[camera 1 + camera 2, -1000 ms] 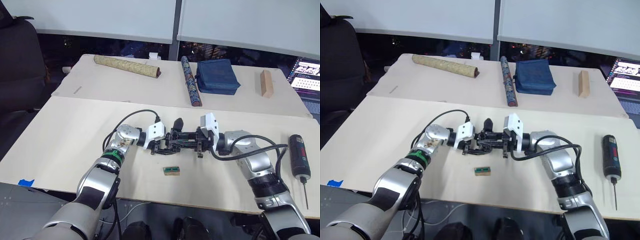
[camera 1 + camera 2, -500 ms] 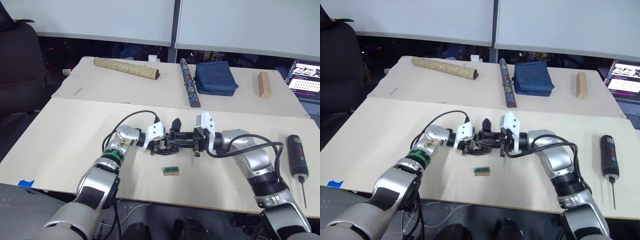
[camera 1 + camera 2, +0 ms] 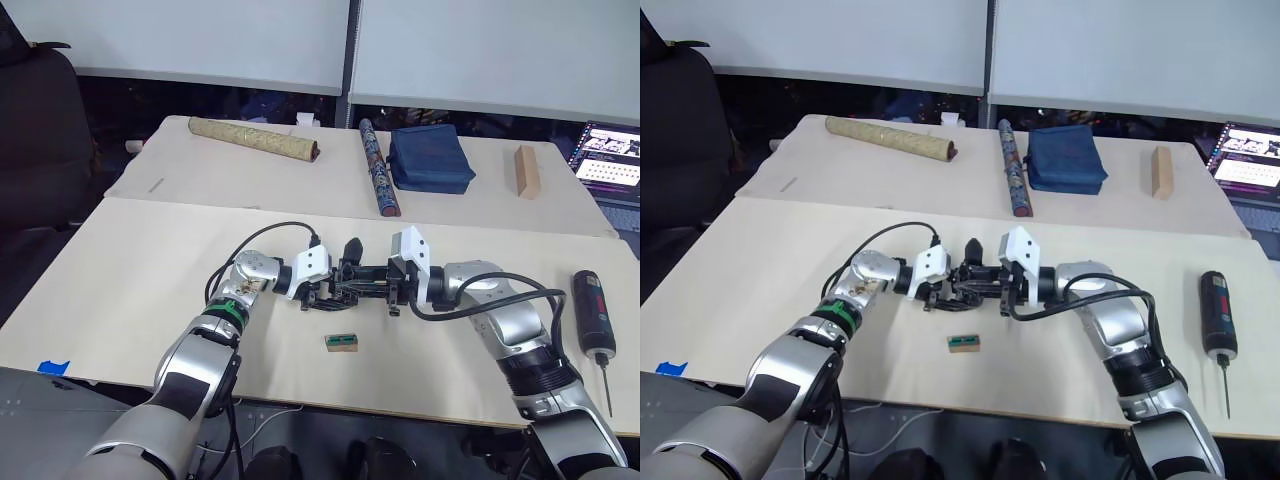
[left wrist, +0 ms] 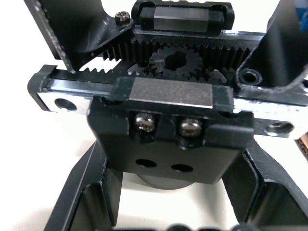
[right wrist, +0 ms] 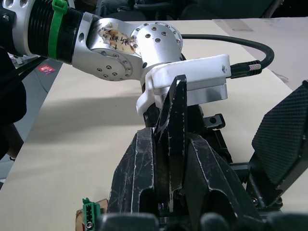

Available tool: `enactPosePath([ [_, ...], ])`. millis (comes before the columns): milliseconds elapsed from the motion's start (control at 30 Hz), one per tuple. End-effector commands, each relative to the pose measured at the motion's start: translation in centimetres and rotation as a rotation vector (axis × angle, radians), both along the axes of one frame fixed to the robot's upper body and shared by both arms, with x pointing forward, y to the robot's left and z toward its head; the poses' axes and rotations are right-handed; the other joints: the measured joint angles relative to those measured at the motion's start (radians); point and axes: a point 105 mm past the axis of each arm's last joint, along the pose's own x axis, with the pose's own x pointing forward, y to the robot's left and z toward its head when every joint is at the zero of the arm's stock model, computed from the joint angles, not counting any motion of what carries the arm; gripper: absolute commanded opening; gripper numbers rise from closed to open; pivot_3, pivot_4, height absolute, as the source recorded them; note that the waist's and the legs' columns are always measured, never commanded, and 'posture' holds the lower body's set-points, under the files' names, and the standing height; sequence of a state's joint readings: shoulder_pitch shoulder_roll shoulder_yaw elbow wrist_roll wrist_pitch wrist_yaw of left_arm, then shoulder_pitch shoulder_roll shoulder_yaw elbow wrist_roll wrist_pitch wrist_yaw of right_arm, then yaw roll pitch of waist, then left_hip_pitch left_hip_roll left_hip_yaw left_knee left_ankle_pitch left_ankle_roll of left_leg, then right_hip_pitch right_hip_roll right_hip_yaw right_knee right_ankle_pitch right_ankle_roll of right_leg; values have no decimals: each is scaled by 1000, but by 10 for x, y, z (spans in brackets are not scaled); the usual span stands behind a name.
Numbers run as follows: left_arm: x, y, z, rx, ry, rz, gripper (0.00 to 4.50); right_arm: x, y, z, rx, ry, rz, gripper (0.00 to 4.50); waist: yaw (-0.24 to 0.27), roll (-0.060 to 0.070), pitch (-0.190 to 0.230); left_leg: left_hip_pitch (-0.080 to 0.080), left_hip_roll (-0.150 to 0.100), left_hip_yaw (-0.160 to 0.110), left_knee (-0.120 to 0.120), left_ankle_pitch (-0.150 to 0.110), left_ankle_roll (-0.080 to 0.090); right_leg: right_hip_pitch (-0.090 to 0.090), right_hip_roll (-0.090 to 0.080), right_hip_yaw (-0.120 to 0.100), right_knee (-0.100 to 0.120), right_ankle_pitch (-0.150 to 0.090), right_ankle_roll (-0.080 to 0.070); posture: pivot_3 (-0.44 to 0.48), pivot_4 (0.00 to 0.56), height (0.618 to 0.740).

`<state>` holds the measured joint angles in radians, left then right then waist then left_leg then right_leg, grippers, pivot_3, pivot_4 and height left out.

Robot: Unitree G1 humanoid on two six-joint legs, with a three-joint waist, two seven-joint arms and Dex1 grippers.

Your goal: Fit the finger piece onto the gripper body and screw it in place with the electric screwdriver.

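Observation:
At the middle of the near table my left gripper [image 3: 325,289] is shut on the gripper body [image 3: 350,277], whose pointed finger stands up. The left wrist view shows the gripper body [image 4: 168,98] close up, with gear racks, a block with two screws and two bare holes. My right gripper [image 3: 392,291] meets it from the right, shut on the finger piece [image 5: 172,118], a thin black wedge between my scratched fingers [image 5: 136,168]. The wedge's tip points at the left gripper's white housing. The electric screwdriver [image 3: 594,312] lies far right on the table, bit toward the front edge.
A small green connector block [image 3: 342,342] lies just in front of the grippers. On the far table lie a patterned rolled tube [image 3: 253,136], a dark patterned tube [image 3: 379,165], a folded blue cloth [image 3: 430,155] and a wooden block [image 3: 529,168]. A laptop [image 3: 610,150] sits far right.
My right gripper has held still with the finger piece at the gripper body. The left gripper and the body have stayed put.

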<state>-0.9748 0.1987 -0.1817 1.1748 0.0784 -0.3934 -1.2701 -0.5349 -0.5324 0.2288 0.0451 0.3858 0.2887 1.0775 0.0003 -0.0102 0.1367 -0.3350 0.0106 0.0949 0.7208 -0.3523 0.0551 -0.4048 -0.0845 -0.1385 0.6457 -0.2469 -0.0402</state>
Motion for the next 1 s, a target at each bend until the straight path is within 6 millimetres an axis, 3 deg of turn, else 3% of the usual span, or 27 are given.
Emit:
enactPosePath([
  [33,5,-8,21,-41,-56,-20,2301,0,-26,-51,-168,184,-105,369,1,0,0,0,0,0,0,0,0,0,0,0,0,0,0,0,150,740],
  [200,4,-7,18,-41,-52,-16,2301,2,-16,-17,-69,147,-65,369,2,0,0,-1,0,0,0,0,0,0,0,-1,0,0,0,0,150,740],
  [233,4,-7,18,-41,-51,-16,2301,-1,-14,-12,-58,139,-41,1405,3,0,0,-2,0,-1,0,0,0,-1,0,-1,0,0,0,0,150,740],
  [367,4,-7,18,-42,-50,-14,2301,-11,-7,6,-28,92,24,2748,5,-1,1,-8,-1,-1,0,0,1,-7,-1,-4,0,0,0,0,150,740],
  [600,3,-7,16,-44,-43,-15,2301,-10,-19,20,-61,35,-31,2791,6,-1,1,-19,-2,-1,6,0,1,-17,5,-11,3,0,0,0,150,740],
  [767,2,-6,11,-39,-36,-13,2301,-7,-41,37,-95,-14,-105,2791,7,-1,2,-19,-2,-2,5,0,1,-17,5,-10,2,0,0,0,150,740],
  [900,3,-3,8,-25,-33,8,2301,-18,-59,46,-142,-27,-115,2791,10,-1,2,-19,-2,-2,5,0,1,-17,5,-10,2,0,0,0,150,740],
  [1000,8,5,5,-10,-10,52,3766,-23,-76,50,-178,24,-170,2791,10,-2,2,-19,-2,-2,5,0,1,-16,5,-10,2,0,0,0,150,740],
])
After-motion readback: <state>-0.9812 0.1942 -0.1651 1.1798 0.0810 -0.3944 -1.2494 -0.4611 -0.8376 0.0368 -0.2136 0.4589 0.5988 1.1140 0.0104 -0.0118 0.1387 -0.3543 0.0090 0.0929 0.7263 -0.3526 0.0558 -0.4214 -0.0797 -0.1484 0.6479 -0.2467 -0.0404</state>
